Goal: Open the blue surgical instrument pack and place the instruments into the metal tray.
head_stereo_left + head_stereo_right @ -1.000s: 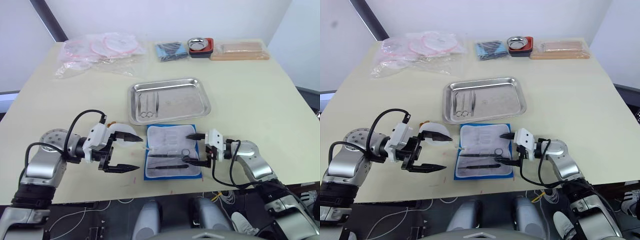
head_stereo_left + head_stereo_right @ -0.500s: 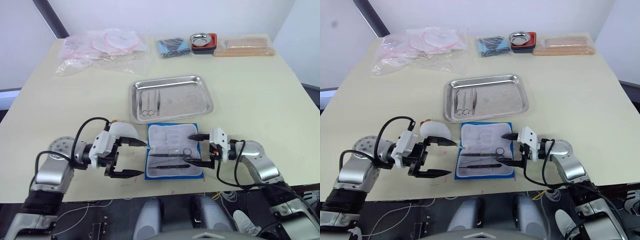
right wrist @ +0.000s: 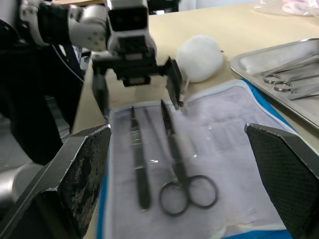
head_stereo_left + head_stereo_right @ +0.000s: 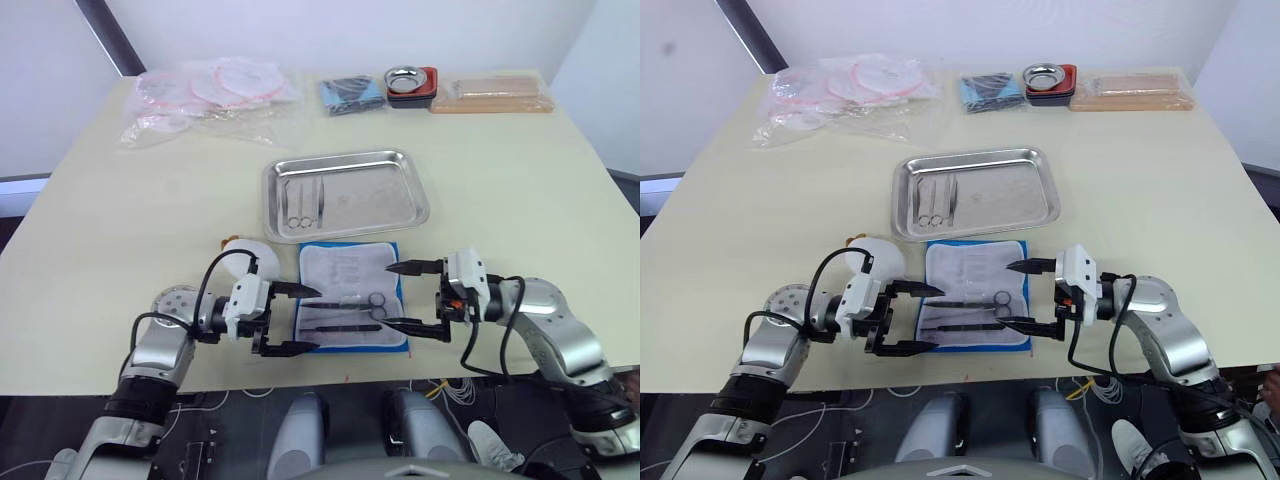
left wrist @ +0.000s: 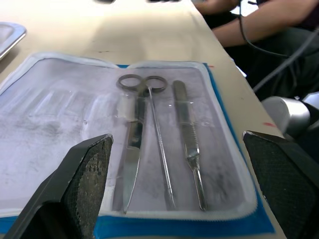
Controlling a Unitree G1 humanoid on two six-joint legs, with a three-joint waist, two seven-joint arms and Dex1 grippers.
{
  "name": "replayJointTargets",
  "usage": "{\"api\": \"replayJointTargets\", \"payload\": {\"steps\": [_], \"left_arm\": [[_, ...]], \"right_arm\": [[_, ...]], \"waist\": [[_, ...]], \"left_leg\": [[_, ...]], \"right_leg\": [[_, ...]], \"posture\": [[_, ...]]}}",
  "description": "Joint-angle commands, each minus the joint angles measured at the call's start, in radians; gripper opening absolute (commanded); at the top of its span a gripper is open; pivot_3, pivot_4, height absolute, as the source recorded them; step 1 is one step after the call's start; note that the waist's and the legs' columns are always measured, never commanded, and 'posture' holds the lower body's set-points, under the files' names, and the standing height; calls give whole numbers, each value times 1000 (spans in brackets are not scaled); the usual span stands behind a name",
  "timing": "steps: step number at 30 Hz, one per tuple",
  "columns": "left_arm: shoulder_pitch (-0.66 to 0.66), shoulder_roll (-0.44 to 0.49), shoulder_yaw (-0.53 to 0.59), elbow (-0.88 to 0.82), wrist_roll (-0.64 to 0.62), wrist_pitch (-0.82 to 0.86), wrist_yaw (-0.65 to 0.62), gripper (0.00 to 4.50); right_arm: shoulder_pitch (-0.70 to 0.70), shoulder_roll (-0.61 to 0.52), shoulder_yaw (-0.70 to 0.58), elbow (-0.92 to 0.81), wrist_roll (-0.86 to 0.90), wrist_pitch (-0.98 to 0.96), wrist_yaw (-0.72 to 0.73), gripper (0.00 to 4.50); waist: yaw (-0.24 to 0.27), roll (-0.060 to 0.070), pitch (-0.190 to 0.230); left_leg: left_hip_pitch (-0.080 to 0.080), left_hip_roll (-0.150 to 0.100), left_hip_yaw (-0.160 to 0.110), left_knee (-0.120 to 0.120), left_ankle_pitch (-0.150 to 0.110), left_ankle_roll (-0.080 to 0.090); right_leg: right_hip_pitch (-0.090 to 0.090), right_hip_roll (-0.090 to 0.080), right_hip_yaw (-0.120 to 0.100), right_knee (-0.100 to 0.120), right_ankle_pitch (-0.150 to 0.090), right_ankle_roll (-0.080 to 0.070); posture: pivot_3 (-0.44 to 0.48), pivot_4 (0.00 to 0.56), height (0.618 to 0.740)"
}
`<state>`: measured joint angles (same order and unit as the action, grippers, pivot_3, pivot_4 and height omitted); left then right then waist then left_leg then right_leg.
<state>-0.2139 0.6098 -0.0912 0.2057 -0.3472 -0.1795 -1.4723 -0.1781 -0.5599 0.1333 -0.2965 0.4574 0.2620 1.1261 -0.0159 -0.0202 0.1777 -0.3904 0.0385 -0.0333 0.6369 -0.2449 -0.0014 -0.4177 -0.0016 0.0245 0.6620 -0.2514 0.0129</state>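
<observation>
The blue surgical instrument pack lies open near the table's front edge, its grey-white lining up. In it lie scissors, a thin probe and a scalpel handle. The metal tray sits just behind the pack and holds scissors and other instruments at its left end. My left gripper is open at the pack's left edge, one finger on each side of the instruments' tips. My right gripper is open over the pack's right edge, beside the scissor rings.
A white round ball sits left of the pack, behind my left gripper. Along the far edge lie clear plastic bags, a dark blue bundle, a round metal bowl in a red dish and a tan flat box.
My left gripper has moved right, from beside the pack to its left edge. The right gripper has risen above the right edge. The camera has shifted.
</observation>
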Motion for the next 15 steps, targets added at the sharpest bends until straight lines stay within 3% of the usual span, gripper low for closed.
{"api": "replayJointTargets", "payload": {"steps": [1,6,15], "left_arm": [[-5,-14,-25,8,47,-45,32,4409],[-17,-42,-42,35,76,-24,95,4409],[0,-38,-79,71,115,-65,81,4409]], "right_arm": [[33,-49,-71,-107,66,31,-3,4500],[72,-110,-146,-183,142,67,3,4500],[142,-218,-315,-220,243,38,98,4500]], "waist": [[1,0,0],[3,0,0],[3,1,-1]], "left_leg": [[0,0,0,0,0,0],[0,0,0,1,0,0],[6,0,1,3,0,0]], "right_leg": [[0,0,0,0,0,0],[0,0,0,0,1,1],[8,0,1,1,1,2]], "posture": [[0,150,740],[0,150,740],[0,150,740]]}}
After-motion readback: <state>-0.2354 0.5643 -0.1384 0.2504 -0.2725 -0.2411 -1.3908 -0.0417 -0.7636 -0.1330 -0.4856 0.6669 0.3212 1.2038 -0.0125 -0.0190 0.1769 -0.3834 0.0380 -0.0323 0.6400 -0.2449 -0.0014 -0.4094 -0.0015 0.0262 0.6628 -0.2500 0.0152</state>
